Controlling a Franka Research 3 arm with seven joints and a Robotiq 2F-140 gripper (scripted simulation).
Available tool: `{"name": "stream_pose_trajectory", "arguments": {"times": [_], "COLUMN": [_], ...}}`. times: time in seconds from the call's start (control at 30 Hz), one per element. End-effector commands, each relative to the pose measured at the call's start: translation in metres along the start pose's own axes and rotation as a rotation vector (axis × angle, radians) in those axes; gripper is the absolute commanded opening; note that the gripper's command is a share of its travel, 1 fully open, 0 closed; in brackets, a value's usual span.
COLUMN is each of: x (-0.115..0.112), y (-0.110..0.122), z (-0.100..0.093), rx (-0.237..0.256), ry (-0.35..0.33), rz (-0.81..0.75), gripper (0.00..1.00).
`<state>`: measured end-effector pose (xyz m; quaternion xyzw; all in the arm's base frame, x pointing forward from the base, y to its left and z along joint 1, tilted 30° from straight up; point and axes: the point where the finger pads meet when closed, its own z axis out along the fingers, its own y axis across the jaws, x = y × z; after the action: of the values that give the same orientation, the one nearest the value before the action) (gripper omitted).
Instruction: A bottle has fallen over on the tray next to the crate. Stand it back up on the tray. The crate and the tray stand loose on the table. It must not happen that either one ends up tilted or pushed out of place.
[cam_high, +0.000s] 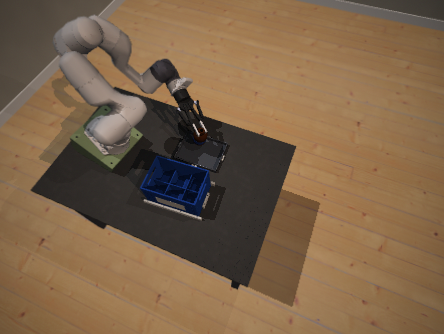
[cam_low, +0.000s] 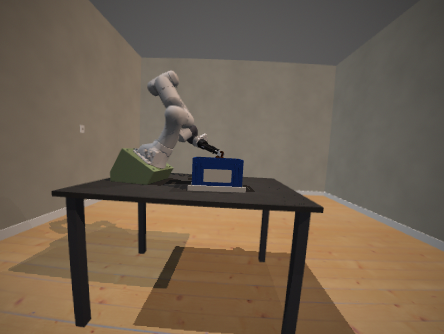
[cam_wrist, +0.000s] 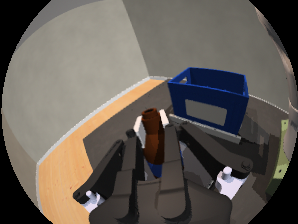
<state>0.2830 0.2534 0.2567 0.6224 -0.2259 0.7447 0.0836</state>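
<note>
The claw (cam_high: 200, 131) grips the brown bottle (cam_wrist: 152, 132) tight (so it cannot slip). It hangs over the tray's (cam_high: 218, 160) far edge, ready to stand up.

tray (cam_low: 175, 176) mostly hidden behind crate (cam_low: 218, 171), bottle (cam_wrist: 153, 137) base covered by gripper (cam_wrist: 157, 144) fingers

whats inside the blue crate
From the top view, the blue crate shows only empty divider compartments. The bottle is held in the end effector over the tray.
</note>
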Motion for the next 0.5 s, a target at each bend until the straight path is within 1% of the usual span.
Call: {"name": "stream_pose_trajectory", "arguments": {"times": [0.0,0.47], "x": [-0.003,-0.016], "y": [-0.001,-0.001], "z": [0.000,0.005], "rx": [0.002,0.002], "ry": [0.000,0.000], "rz": [0.011,0.011], "gripper": [0.00,0.00]}}
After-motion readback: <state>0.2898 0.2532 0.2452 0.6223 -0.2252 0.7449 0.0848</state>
